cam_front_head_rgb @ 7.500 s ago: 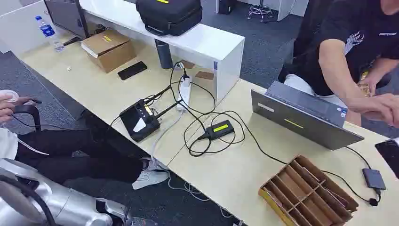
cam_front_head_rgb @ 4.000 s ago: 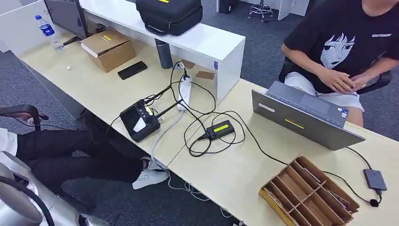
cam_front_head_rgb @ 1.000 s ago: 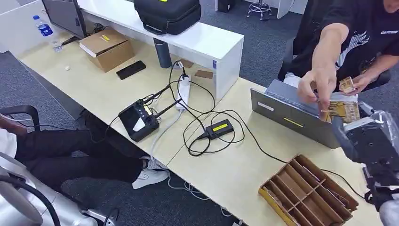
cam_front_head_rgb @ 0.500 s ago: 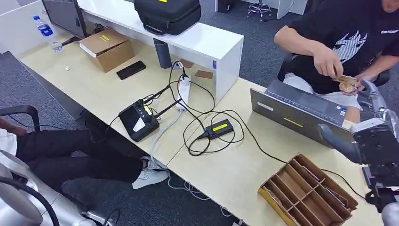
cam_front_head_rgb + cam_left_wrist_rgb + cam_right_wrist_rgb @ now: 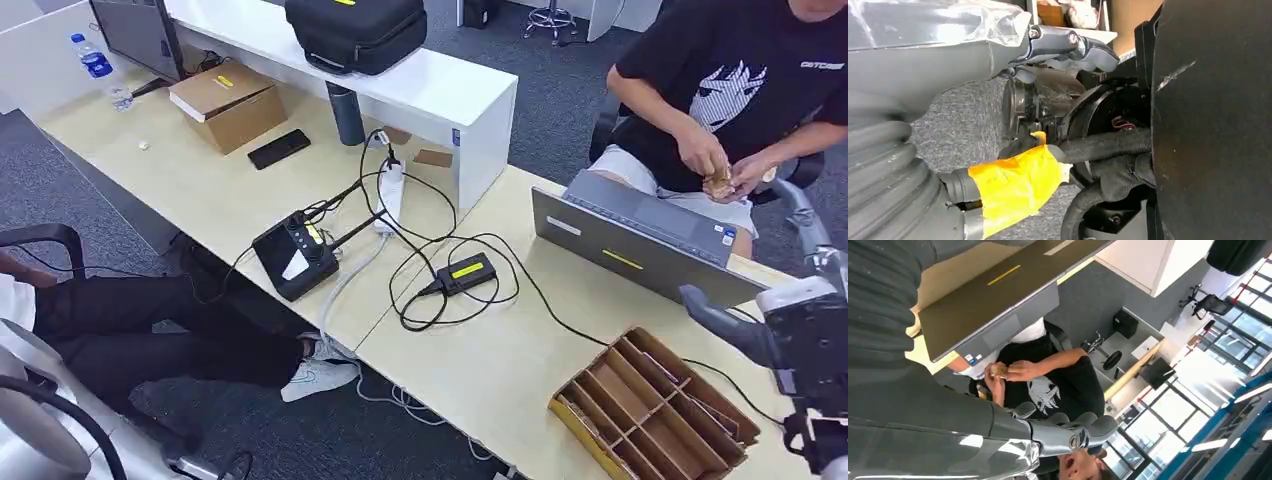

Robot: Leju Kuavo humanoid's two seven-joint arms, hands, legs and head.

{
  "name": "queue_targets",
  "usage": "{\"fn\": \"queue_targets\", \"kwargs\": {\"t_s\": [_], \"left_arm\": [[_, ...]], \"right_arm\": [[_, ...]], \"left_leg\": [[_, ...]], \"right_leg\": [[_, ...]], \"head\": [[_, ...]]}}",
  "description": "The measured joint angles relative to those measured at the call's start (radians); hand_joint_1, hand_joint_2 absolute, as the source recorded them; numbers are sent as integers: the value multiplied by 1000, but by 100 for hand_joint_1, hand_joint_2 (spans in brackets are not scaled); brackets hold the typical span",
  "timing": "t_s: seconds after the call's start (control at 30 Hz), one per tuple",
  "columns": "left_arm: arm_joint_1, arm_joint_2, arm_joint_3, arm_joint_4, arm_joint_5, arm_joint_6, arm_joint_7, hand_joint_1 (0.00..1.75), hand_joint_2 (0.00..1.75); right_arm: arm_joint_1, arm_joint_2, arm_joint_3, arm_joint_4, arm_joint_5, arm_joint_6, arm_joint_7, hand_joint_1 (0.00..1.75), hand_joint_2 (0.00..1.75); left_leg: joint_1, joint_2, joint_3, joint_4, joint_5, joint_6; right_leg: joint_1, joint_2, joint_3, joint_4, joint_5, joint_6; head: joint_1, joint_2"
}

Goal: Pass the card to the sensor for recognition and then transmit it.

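My right hand (image 5: 795,310) hovers at the table's right end, above the open laptop (image 5: 640,250) and the wooden divided tray (image 5: 655,410). Its thumb and fingers (image 5: 1073,432) are spread, with nothing between them. A seated person in a black shirt holds small tan cards (image 5: 720,182) in both hands beyond the laptop, apart from my hand; the cards (image 5: 997,371) also appear in the right wrist view. A small black box with a yellow label (image 5: 463,274) lies cabled at mid-table. My left hand (image 5: 1068,45) hangs beside my body, empty, fingers loosely extended.
A black controller with a screen (image 5: 297,255), a power strip (image 5: 390,195) and looped cables lie left of the labelled box. Farther back are a cardboard box (image 5: 222,100), a phone (image 5: 278,148) and a white shelf (image 5: 440,85). Another person's legs (image 5: 150,320) are at the left.
The person's hand, which held a card out at my right hand earlier, has drawn back to their body with the cards. My right hand has sunk slightly and stays empty.
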Motion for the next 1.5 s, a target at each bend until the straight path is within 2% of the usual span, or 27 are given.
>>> {"fn": "queue_targets", "kwargs": {"t_s": [0.27,0.5,0.57,0.67,0.73,0.77,0.83,0.87,0.97,1.13,1.27,1.5], "left_arm": [[0,0,-6,0,0,0,0,0,175],[0,9,-7,-8,-71,3,0,0,175],[-2,20,-7,-14,-138,-5,5,0,175],[-23,47,-8,-21,-267,-42,14,0,175],[-47,68,-8,-26,-311,-66,14,0,175],[-52,78,-8,-30,-289,-63,27,0,175],[-38,92,-6,-45,-244,-12,87,0,175],[-28,96,-7,-53,-259,15,109,0,175],[-7,106,-9,-71,-284,33,140,0,175],[4,120,-10,-85,-283,42,154,0,175],[3,134,-10,-92,-306,37,157,0,175],[-7,155,-10,-101,-351,20,166,0,175]], "right_arm": [[1,-3,0,-3,0,0,0,0,175],[70,-35,-11,-38,-97,40,-31,0,175],[106,-61,-19,-44,-68,26,-33,0,175],[165,-100,-27,-40,20,-32,-27,0,175],[195,-116,-35,-30,58,-66,-22,0,175],[214,-122,-43,-25,85,-85,-1,0,175],[272,-139,-63,-14,167,-141,20,0,175],[300,-147,-69,-8,219,-166,23,0,175],[350,-171,-83,8,312,-203,38,0,175],[380,-188,-112,14,349,-201,49,0,175],[382,-197,-114,14,434,-197,80,0,175],[371,-209,-103,26,489,-142,104,0,175]], "left_leg": [[0,0,0,0,0,0],[0,-1,0,0,0,0],[0,-1,0,0,0,0],[0,-4,0,0,0,0],[0,-4,0,0,0,0],[0,-4,0,0,0,0],[0,-4,0,0,0,0],[0,-4,0,0,0,0],[0,-4,-1,0,0,0],[0,-3,0,0,0,0],[0,-4,0,0,0,0],[0,-4,0,0,0,0]], "right_leg": [[0,0,0,0,0,0],[0,-1,0,0,0,0],[0,-1,1,-1,0,0],[0,-4,1,-1,0,0],[0,-4,1,-1,0,0],[0,-3,1,-1,0,0],[0,-4,2,-1,0,0],[0,-4,2,-1,0,0],[0,-4,1,-1,0,0],[0,-3,1,-1,0,0],[0,-3,1,-1,0,0],[0,-4,2,0,0,0]], "head": [[0,0],[0,0],[0,0],[0,0],[0,0],[0,0],[0,0],[0,0],[0,0],[0,0],[0,0],[0,0]]}}
